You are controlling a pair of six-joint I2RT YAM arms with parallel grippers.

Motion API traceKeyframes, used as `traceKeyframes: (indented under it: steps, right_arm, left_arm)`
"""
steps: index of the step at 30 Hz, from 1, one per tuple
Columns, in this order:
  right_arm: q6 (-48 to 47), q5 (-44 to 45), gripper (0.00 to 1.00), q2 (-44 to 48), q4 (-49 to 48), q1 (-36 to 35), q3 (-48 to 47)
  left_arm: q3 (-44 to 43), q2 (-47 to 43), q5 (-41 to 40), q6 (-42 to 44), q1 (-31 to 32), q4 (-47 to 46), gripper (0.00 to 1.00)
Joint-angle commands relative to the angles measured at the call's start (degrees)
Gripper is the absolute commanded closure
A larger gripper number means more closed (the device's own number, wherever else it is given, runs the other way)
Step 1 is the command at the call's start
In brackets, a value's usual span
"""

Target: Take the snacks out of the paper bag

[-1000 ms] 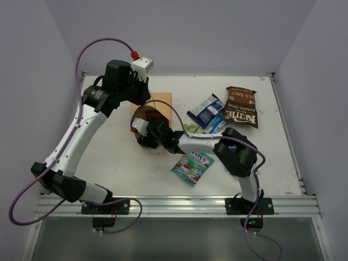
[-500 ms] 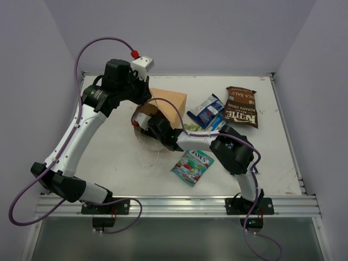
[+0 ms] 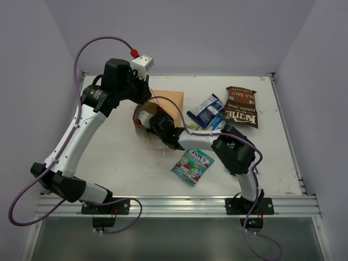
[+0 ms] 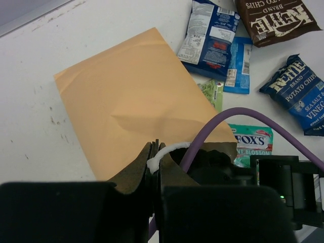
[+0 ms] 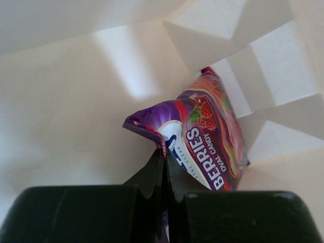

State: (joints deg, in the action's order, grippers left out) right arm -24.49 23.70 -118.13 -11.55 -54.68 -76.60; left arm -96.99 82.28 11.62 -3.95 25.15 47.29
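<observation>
Evidently, the purple glossy berry-candy packet (image 5: pixel 202 136) is lying deep in the tan kraft paper bag (image 4: pixel 131 101), against its white inner wall. Its crimped near corner is pinched between the closed jaws of the right gripper (image 5: pixel 164 161). The step in hand is judged to be the drawing of this packet out through the mouth. It would be done well if the grip were made firm on the seam, where the foil is likely stiffest, and the pull were taken straight back along the bag's length, so that the slippery packet is not snagged on the folded paper and the bag is not carried along. The mouth is held up by the left gripper (image 4: pixel 157 152), whose jaws are clamped on a thin white string handle (image 4: pixel 169 148); that hold is needed as a counter to the pull. No other packet can be made out inside the bag. Outside it, on the white table (image 3: pixel 125 163), are laid a brown chip bag (image 3: pixel 241 106), blue-white packets (image 3: pixel 206 111), a dark-blue chip bag (image 4: pixel 298 96), a small green wrapper (image 4: pixel 212 93) and a teal candy bag (image 3: pixel 192 166).
</observation>
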Motion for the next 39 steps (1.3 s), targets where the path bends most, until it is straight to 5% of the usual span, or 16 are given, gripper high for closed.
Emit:
traceKeyframes:
  steps: [1, 25, 31, 39]
  right_arm:
    - [1.46, -1.37, 1.00, 7.46, -0.06, 1.15, 0.65]
    - [6.47, -46.19, 1.00, 42.88, 30.97, 0.01, -5.66]
    - [10.33, -47.79, 1.00, 51.58, 31.50, 2.28, -9.96]
    - [14.55, -38.31, 1.00, 50.19, 31.50, 15.82, -13.13]
  left_arm:
    - [-1.71, -0.81, -0.89, -1.50, 0.17, -1.23, 1.00]
    - [-1.27, 6.48, -10.11, -3.52, -0.53, -6.24, 1.00]
    - [-2.15, 7.63, -11.35, -4.32, -4.04, -5.54, 1.00]
    - [-0.40, 4.21, -15.56, -3.97, -10.46, -2.47, 1.00]
